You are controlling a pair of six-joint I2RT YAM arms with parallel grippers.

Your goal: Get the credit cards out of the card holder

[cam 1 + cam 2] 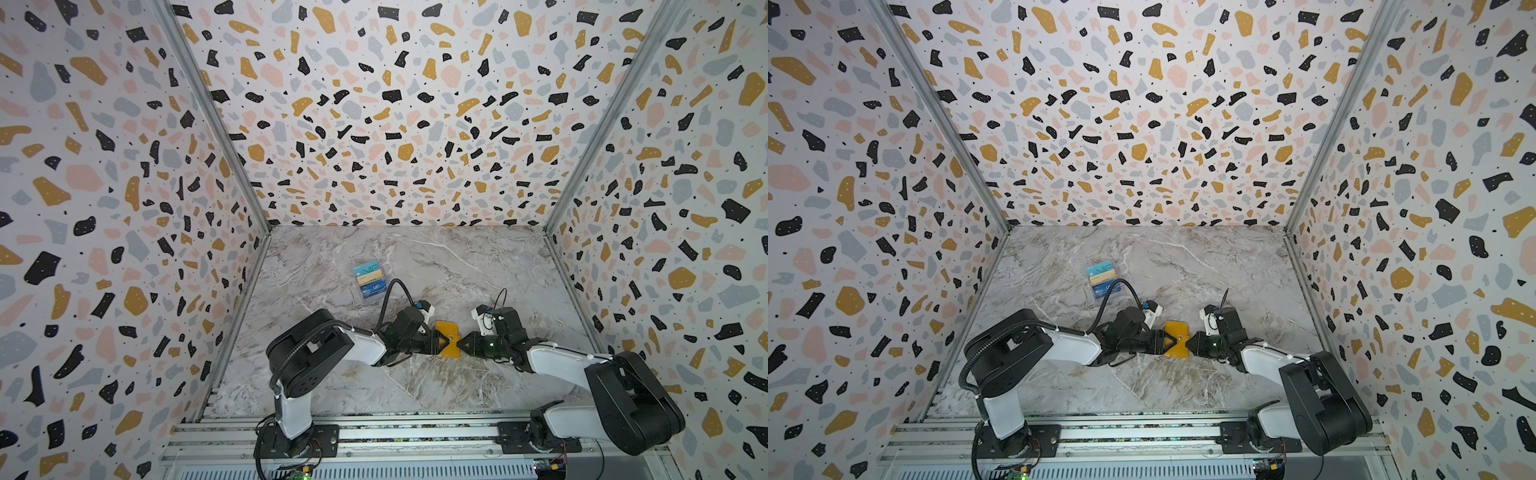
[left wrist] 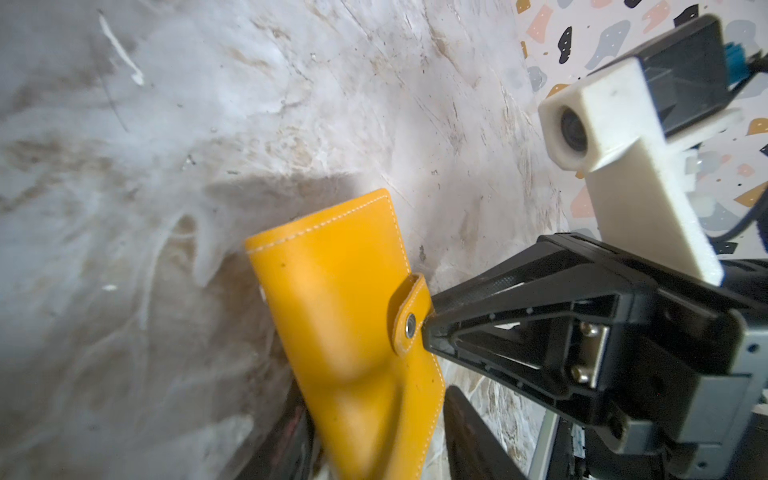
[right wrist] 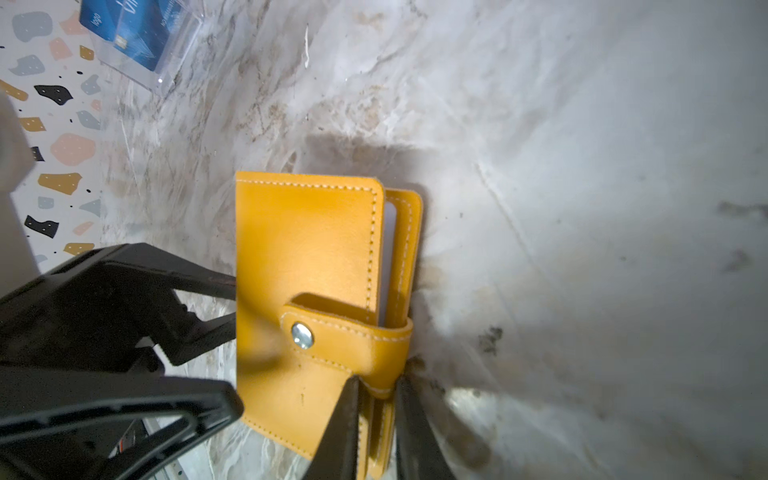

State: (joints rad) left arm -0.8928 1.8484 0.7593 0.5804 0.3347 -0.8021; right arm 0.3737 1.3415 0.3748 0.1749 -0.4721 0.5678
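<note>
Marble tabletop (image 1: 457,257); card holder (image 1: 449,338) snapped shut, extraction seemingly unstarted. Left gripper (image 1: 441,343) jaws closing on spine, 9 o'clock; right gripper (image 1: 460,344) jaws pinch snap tab (image 3: 345,332).

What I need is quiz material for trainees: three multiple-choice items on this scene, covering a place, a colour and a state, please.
1. The clear box stands: A on the table, behind and left of the card holder; B on the card holder; C on a shelf.
2. The card holder is: A teal; B yellow; C black.
3. The card holder is: A closed; B spread open; C torn apart.
1 A: a top view shows it there. 2 B: both wrist views show yellow. 3 A: its tab wraps over the front.
</note>
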